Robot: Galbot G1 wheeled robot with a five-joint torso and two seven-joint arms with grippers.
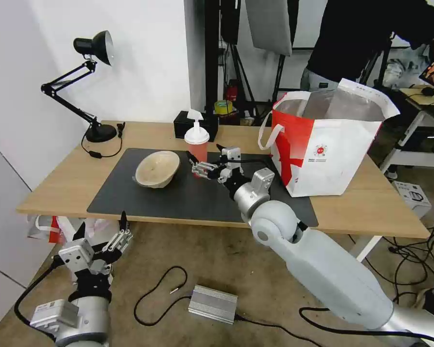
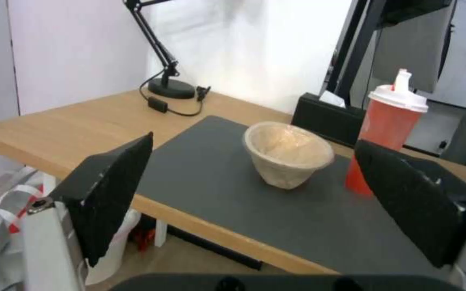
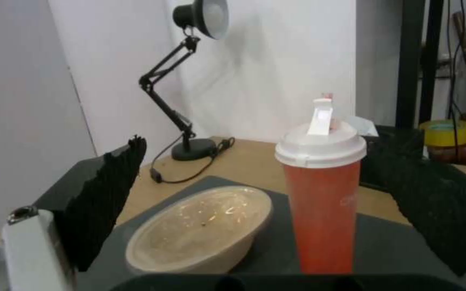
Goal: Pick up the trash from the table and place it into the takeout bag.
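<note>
The red cup (image 1: pixel 196 143) with its white lid stands upright on the grey mat (image 1: pixel 178 197), near the back of the table (image 1: pixel 58 188), just in front of the black tissue box (image 1: pixel 183 126). Beside it, a little apart on the mat, sits the beige bowl (image 1: pixel 157 168), also upright. The right gripper (image 1: pixel 201 166) is level with the top of the cup, its fingers spread wide with the cup between them but not yet touching, as the right wrist view shows. I'd say the step in hand is closing on the cup. To do it well, the fingers should meet the cup's body below the lid, squarely, and squeeze gently, since a thin cup may buckle or tip. The bowl is close enough to be nudged. The white and red takeout bag (image 1: pixel 323 154) stands open at the table's right end. The left gripper (image 1: pixel 112 243) is held open in front of the table's front edge, idle.
</note>
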